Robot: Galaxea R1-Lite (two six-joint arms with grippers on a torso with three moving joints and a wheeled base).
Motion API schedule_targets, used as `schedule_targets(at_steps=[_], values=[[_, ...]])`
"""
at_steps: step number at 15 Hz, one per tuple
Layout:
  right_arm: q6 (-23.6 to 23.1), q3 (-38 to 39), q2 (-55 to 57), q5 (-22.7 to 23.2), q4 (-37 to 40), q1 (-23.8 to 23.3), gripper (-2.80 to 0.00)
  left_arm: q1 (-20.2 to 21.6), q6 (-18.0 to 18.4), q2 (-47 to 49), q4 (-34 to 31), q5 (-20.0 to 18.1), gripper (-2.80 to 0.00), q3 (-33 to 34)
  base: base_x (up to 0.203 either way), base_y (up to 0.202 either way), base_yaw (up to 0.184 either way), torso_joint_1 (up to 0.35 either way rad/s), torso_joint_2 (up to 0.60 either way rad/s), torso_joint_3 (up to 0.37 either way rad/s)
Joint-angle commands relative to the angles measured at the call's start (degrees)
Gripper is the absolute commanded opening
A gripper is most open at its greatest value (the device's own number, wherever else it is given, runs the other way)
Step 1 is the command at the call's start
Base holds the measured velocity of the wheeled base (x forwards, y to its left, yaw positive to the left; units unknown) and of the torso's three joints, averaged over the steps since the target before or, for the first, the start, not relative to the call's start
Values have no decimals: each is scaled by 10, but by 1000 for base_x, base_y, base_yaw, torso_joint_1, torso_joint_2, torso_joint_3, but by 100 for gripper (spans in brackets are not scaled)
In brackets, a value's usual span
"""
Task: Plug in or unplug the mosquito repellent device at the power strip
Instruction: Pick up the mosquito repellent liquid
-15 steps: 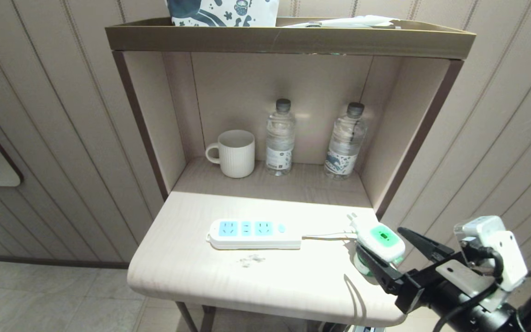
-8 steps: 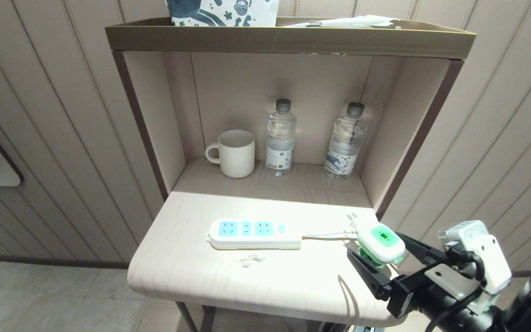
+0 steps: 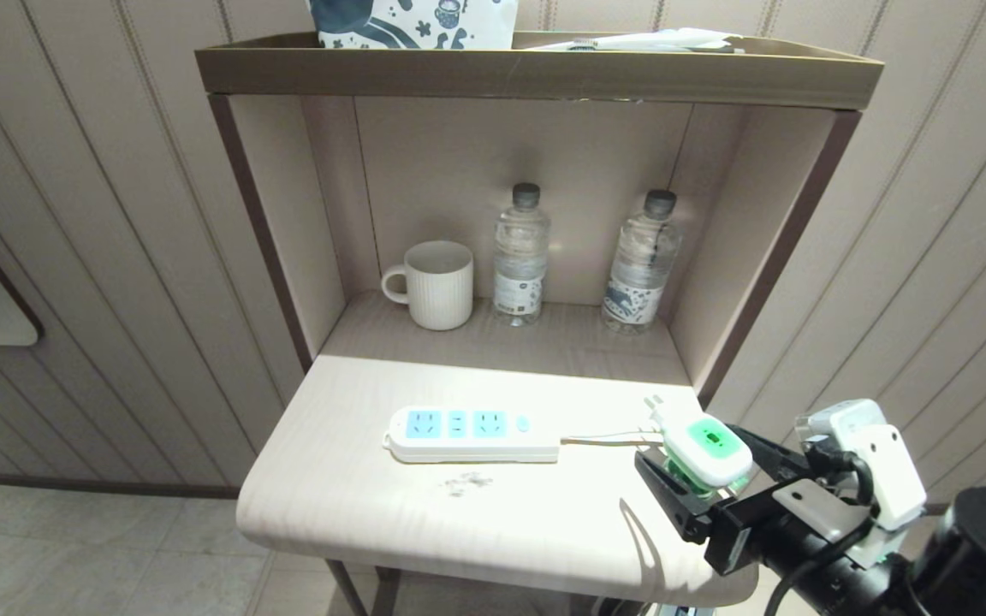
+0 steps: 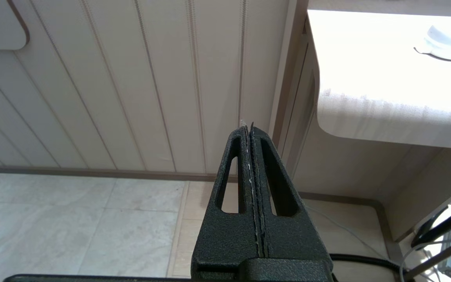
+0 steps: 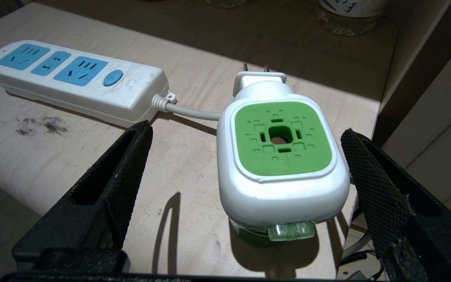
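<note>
Device bottle point(image 5: 288, 231) mostly hidden — white head covers it.

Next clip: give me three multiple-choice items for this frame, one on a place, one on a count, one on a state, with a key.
1. Where does the mosquito repellent device stand?
A. plugged into the power strip
B. on the table, between the right gripper's open jaws
C. inside the mug

2. How many blue socket panels has the power strip?
A. two
B. three
C. five

3. The left gripper is:
A. shut, empty
B. open
C. holding a bottle

Key: B, its prongs are bare and the right gripper flanks it; B, three panels show beside the button; A, its jaws meet with nothing between.
</note>
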State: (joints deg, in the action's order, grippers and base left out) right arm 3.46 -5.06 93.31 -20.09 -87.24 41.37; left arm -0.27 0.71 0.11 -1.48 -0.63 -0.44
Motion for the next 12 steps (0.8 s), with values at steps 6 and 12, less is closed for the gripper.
schedule_targets(at_steps=[6,12], values=[[1,-18,21,1,-27,-14,0,0,0,0,0,0,-280,0,0,0,0,0,0,0],[1,-27,36,2,-27,-30,0,0,0,0,0,0,-280,0,0,0,0,0,0,0]])
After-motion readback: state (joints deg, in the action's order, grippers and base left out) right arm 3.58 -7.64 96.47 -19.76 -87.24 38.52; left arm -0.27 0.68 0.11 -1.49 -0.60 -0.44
